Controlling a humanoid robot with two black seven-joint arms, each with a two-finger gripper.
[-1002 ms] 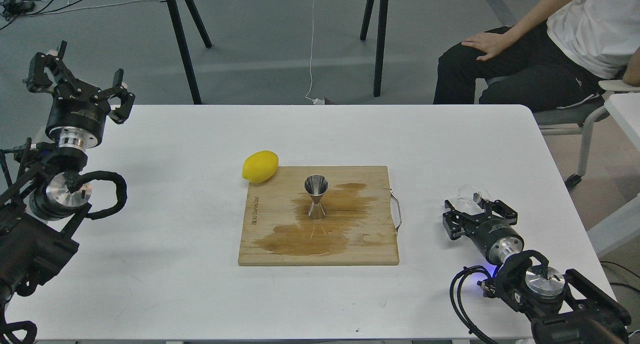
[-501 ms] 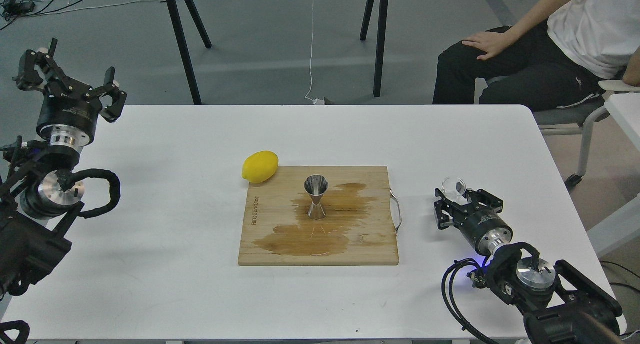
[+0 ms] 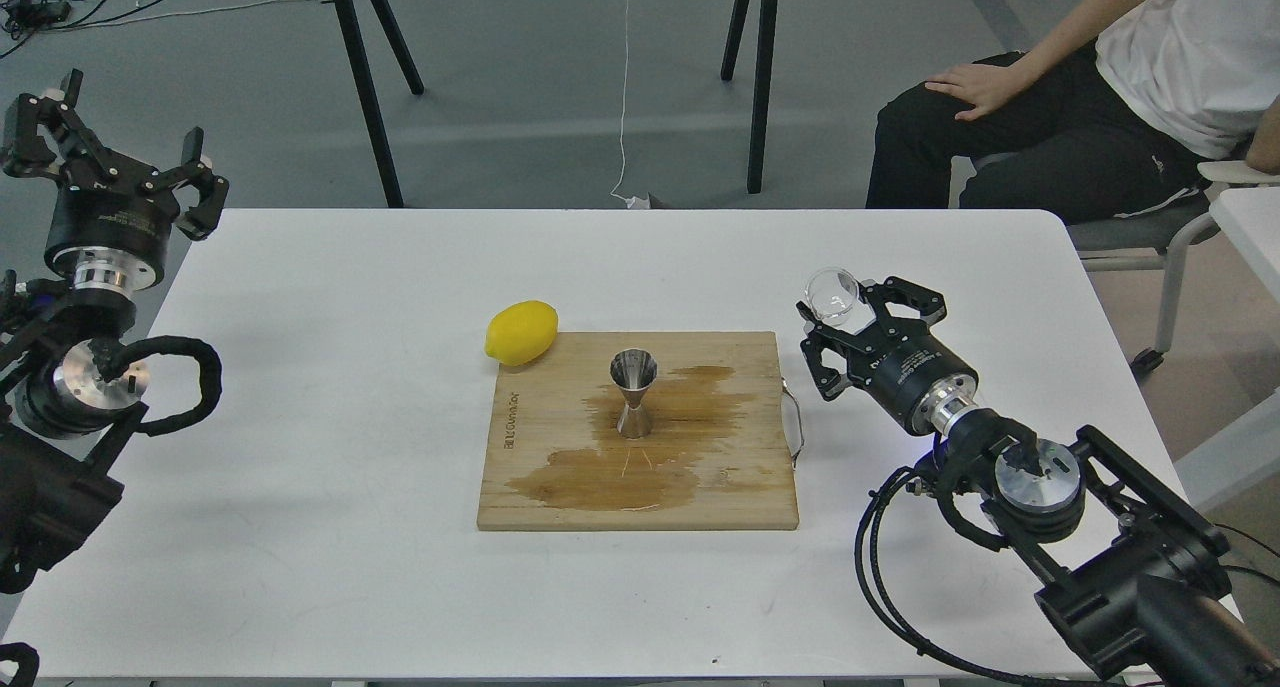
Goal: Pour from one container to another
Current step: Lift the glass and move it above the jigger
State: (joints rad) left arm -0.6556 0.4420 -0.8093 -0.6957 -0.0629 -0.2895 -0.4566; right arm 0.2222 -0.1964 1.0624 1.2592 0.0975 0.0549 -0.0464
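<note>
The steel hourglass jigger (image 3: 633, 394) stands upright in the middle of the wooden cutting board (image 3: 730, 497), on a dark wet stain. Right of the board's far corner, my right gripper (image 3: 848, 307) is raised above the table and shut on the clear glass cup (image 3: 833, 294), which tilts with its mouth toward the camera. The cup is roughly two hand widths to the right of the jigger and higher than it. At the far left table edge, my left gripper (image 3: 110, 152) is open with nothing between its fingers.
A yellow lemon (image 3: 520, 332) lies at the board's far left corner. The board has a metal handle (image 3: 795, 422) on its right side. A seated person (image 3: 1100, 87) is beyond the table's far right corner, and table legs (image 3: 365, 87) stand behind.
My right gripper has lifted the glass cup and carried it up and left toward the board. The left arm has drifted left and slightly back. Jigger and lemon have not moved.
</note>
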